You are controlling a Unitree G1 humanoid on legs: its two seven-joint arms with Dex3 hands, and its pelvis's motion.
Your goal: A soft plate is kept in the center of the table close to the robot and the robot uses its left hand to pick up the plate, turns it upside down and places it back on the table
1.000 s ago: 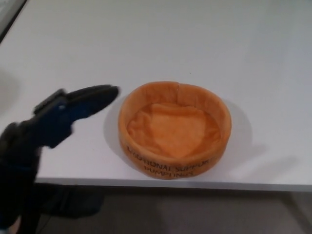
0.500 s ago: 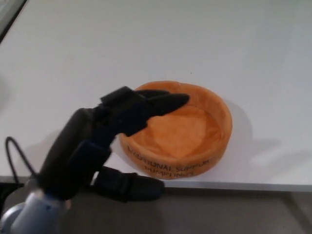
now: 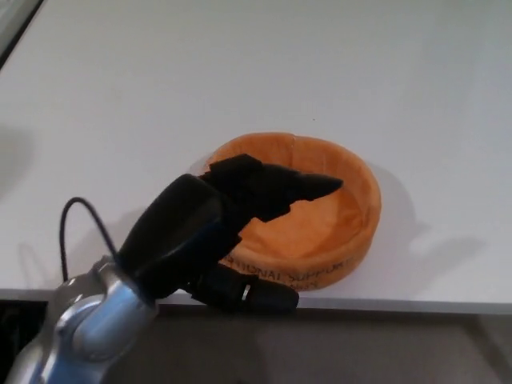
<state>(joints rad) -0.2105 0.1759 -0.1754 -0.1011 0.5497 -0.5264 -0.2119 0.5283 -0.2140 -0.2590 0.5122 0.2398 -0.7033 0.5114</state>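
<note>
- The orange plate (image 3: pixel 320 216) sits right side up on the white bench (image 3: pixel 240 72), close to its near edge, about midway along.
- The left hand (image 3: pixel 240 216) hovers well above the plate's near-left rim, fingers (image 3: pixel 308 188) and thumb (image 3: pixel 256 294) spread, not clamped.
- A black cable (image 3: pixel 76 220) loops from the wrist.

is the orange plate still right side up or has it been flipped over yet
Right side up. The soft plate sits on the table with its hollow interior facing up; the left hand reaches over its near rim.
</note>
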